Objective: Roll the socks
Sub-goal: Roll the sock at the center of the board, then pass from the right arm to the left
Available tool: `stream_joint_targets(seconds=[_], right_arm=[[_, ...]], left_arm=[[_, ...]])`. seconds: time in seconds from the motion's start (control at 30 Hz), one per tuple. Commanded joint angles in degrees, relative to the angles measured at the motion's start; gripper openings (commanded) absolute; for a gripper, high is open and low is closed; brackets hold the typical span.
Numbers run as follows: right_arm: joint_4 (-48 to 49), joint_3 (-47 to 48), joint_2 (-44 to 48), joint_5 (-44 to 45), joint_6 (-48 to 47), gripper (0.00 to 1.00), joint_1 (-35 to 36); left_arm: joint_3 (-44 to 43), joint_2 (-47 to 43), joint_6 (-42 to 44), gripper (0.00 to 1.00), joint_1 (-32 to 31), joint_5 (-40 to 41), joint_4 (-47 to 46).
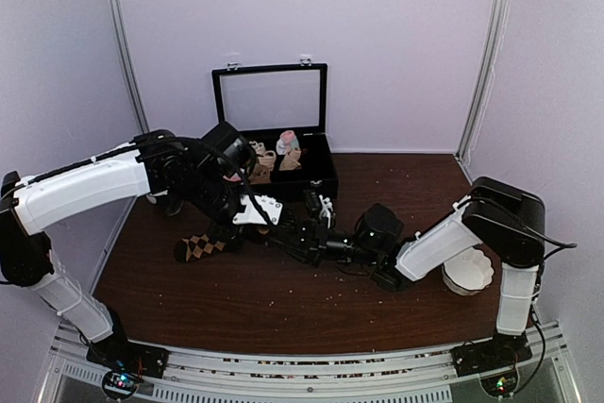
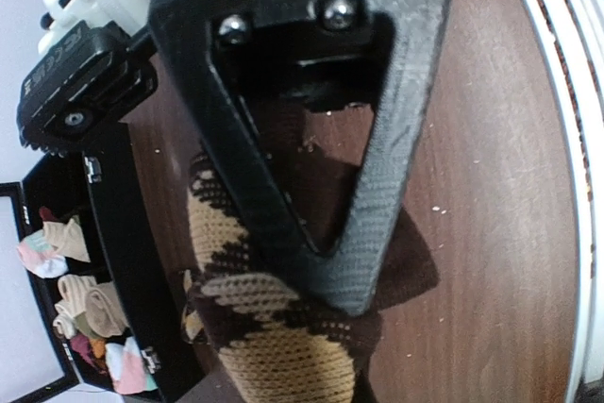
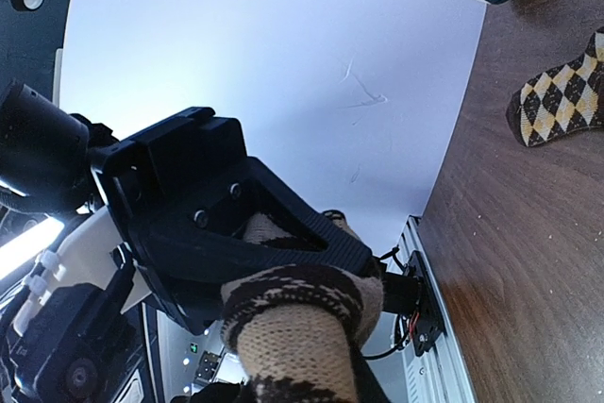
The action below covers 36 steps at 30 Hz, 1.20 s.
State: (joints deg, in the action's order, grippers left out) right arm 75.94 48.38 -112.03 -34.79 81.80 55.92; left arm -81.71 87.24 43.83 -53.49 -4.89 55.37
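Observation:
The socks point(image 1: 203, 246) are dark brown with tan argyle diamonds. One lies flat on the table at centre left, and the other is held in both grippers. In the left wrist view my left gripper point(image 2: 345, 282) has its jaws together at the tip, holding the other sock up above the table. My left gripper point(image 1: 253, 224) and right gripper point(image 1: 300, 235) meet over the middle of the table. In the right wrist view the held sock is wound in a thick roll around my right gripper point(image 3: 363, 263), which is shut on it. The loose argyle sock point(image 3: 557, 101) lies further off.
A black case point(image 1: 319, 175) with its lid up stands at the back centre and holds several small sock rolls point(image 1: 274, 156). A white bowl point(image 1: 469, 271) sits near the right arm. The aluminium rail point(image 1: 302, 365) runs along the near table edge.

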Motion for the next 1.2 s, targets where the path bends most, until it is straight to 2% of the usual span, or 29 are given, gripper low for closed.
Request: stream_joint_targets(seconds=[0.0,0.03,0.07,0.1,0.23,0.37,0.5,0.6,0.67,0.73,0.8,0.9,0.93,0.97,1.07,1.1,1.17], right_arm=[[4.0,2.3,0.5,2.9,1.2,0.36,-1.1],[2.9,2.0,1.0,2.7,0.9,0.74,-1.4],[1.5,1.5,1.7,2.4,0.1,0.97,-1.9],[-0.2,0.8,2.1,2.2,-1.1,1.00,-2.4],[-9.9,-5.3,8.8,2.7,-7.2,1.00,-6.9],[-27.4,-7.1,17.2,5.5,-19.7,1.00,-9.7],[-54.3,-1.4,27.0,17.5,-36.9,1.00,-7.9],[-62.9,0.3,33.2,28.3,-44.2,1.00,-5.7],[-63.6,-1.0,37.1,33.4,-45.8,1.00,-4.9],[-58.4,-5.3,41.4,37.7,-43.8,1.00,-4.8],[-47.9,-10.9,44.0,39.1,-39.6,1.00,-5.3],[-20.7,-18.8,41.8,25.0,-33.1,1.00,-7.3],[-21.8,-16.6,39.5,20.2,-31.9,1.00,-7.6],[-27.3,-13.8,39.4,19.0,-34.7,1.00,-6.6],[-44.6,-6.8,42.7,31.0,-47.3,1.00,1.6],[-45.4,-5.5,42.8,31.8,-49.0,1.00,2.9],[-45.4,-3.3,42.1,30.7,-49.9,0.92,4.0]], left_arm=[[0.8,0.6,2.5,0.00,-2.8,1.3,-5.0],[0.3,0.9,2.7,0.00,-2.8,1.6,-5.1],[-0.2,1.4,2.7,0.00,-2.6,1.8,-5.1],[-0.7,1.8,2.7,0.00,-2.4,1.5,-5.3],[-3.8,4.0,0.6,0.00,1.4,-1.2,-5.3],[-6.3,3.7,-2.4,0.00,5.7,-9.8,-4.9],[-8.8,2.7,-5.6,0.00,6.2,-15.0,-3.8],[-12.0,2.9,-9.0,0.00,7.2,-21.7,-1.5],[-13.2,2.9,-11.4,0.00,7.9,-24.7,-1.2],[-13.7,2.4,-13.3,0.00,8.5,-27.1,-1.6],[-13.8,1.4,-15.1,0.00,9.1,-29.1,-2.7],[-14.2,0.3,-16.2,0.00,9.2,-31.0,-3.4],[-14.4,0.1,-16.5,0.00,9.2,-31.5,-3.4],[-14.5,0.0,-16.6,0.00,9.2,-31.9,-3.5],[-14.3,-0.3,-17.2,0.00,9.2,-32.4,-3.9],[-14.1,-0.4,-17.5,0.00,9.2,-32.5,-4.2],[-13.6,-0.7,-18.0,0.00,9.2,-32.8,-4.8]])
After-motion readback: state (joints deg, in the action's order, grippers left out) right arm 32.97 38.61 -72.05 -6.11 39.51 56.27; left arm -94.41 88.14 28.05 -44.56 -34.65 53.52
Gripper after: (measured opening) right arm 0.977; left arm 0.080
